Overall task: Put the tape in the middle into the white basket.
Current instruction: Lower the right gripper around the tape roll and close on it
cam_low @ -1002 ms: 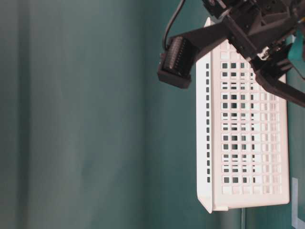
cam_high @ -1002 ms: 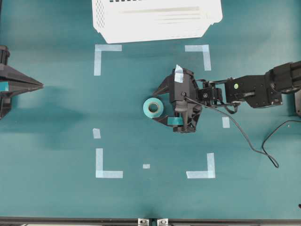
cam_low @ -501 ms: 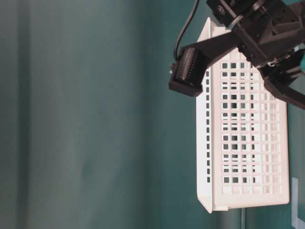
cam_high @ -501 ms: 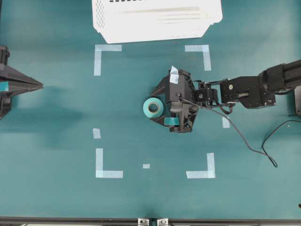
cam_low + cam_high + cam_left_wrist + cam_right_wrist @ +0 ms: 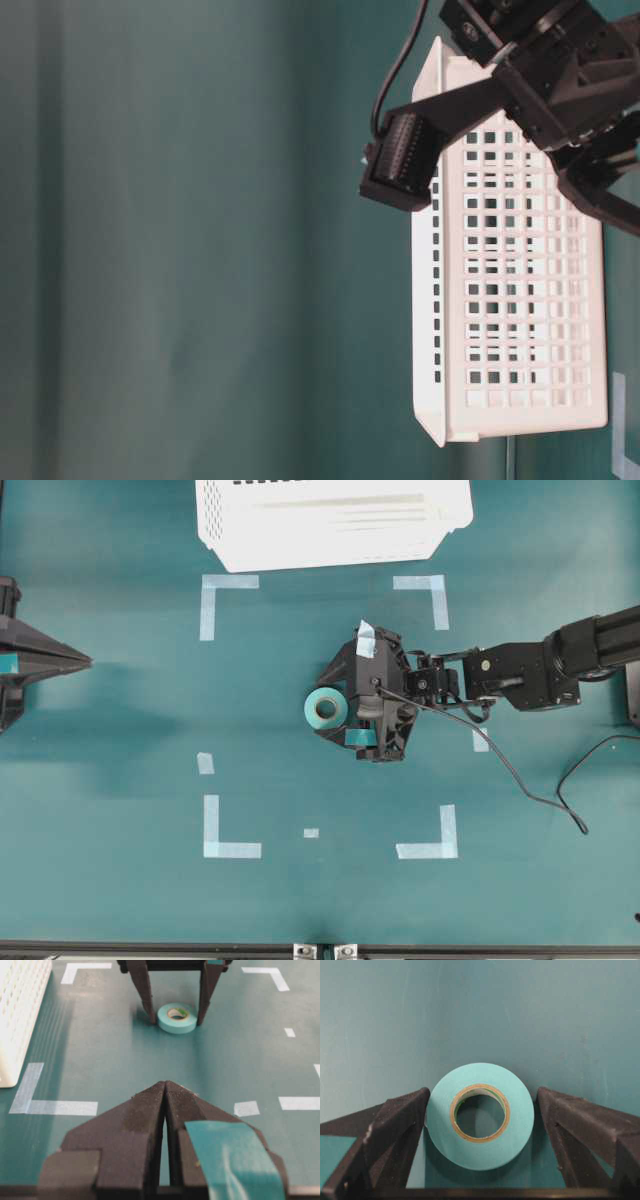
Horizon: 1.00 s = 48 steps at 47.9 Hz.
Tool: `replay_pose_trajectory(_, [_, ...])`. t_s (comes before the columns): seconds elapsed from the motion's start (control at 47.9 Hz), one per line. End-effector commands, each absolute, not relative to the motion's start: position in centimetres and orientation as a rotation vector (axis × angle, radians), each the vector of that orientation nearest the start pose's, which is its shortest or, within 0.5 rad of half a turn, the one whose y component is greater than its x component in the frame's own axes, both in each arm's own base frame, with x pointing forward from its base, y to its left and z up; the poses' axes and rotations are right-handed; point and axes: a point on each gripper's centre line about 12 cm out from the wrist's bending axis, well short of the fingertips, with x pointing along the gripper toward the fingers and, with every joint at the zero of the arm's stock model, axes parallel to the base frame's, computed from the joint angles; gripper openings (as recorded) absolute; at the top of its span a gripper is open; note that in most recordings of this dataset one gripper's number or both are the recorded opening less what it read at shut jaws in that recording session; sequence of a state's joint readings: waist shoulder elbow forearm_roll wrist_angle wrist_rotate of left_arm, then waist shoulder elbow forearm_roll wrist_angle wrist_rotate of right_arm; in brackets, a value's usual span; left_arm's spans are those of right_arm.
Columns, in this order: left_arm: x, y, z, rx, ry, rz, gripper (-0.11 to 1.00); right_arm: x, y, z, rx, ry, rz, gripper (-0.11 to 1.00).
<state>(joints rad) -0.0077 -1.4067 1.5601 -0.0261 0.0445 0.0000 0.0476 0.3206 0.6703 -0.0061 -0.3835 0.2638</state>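
While the tape point(image 5: 323, 708) lies flat on the teal table point(image 5: 120, 760) inside the square marked by pale corner strips point(image 5: 214, 600), it is flanked by the fingers of the right gripper point(image 5: 337, 702), which is spread wide with a finger on either side of the roll and no grip yet seen on it. The left gripper point(image 5: 164, 1091) is kept at the table's left edge, its jaws pressed together on nothing. The white basket point(image 5: 330, 520) is seen at the far edge, well apart from the roll.

The tape point(image 5: 323, 708) lies flat between the right gripper point(image 5: 330, 702)'s spread fingers, with only slim gaps on either side. Bare table point(image 5: 300, 630) runs toward twelve o'clock up to the white basket point(image 5: 330, 520), with nothing standing between.
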Motion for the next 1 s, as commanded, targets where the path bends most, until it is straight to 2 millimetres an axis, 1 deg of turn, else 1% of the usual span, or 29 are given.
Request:
replay_pose_trajectory(0.0, [12.75, -0.13, 17.07, -0.024, 0.186, -0.008, -0.11, 41.86, 2.01, 8.57, 0.244, 0.570, -0.028, 0.99])
replay_pose_trajectory(0.438, [12.75, -0.13, 17.07, -0.024, 0.186, -0.008, -0.11, 41.78, 2.00, 8.50, 0.243, 0.582, -0.029, 0.97])
replay_pose_trajectory(0.48, [12.76, -0.13, 17.05, -0.024, 0.187, -0.008, -0.11, 41.75, 2.06, 8.47, 0.242, 0.586, -0.028, 0.94])
replay_pose_trajectory(0.522, [12.76, -0.13, 17.14, -0.024, 0.184, -0.008, -0.11, 41.73, 2.00, 8.42, 0.243, 0.590, -0.031, 0.88])
replay_pose_trajectory(0.584, [12.75, -0.15, 17.07, -0.024, 0.186, -0.009, -0.11, 41.73, 2.00, 8.42, 0.243, 0.590, -0.031, 0.74])
replay_pose_trajectory(0.626, [12.76, -0.13, 17.05, -0.024, 0.187, -0.008, -0.11, 41.72, 2.06, 8.42, 0.242, 0.590, -0.029, 0.66])
replay_pose_trajectory(0.981, [12.76, -0.13, 17.14, -0.024, 0.184, -0.008, -0.11, 41.68, 2.06, 8.46, 0.242, 0.596, -0.030, 0.66])
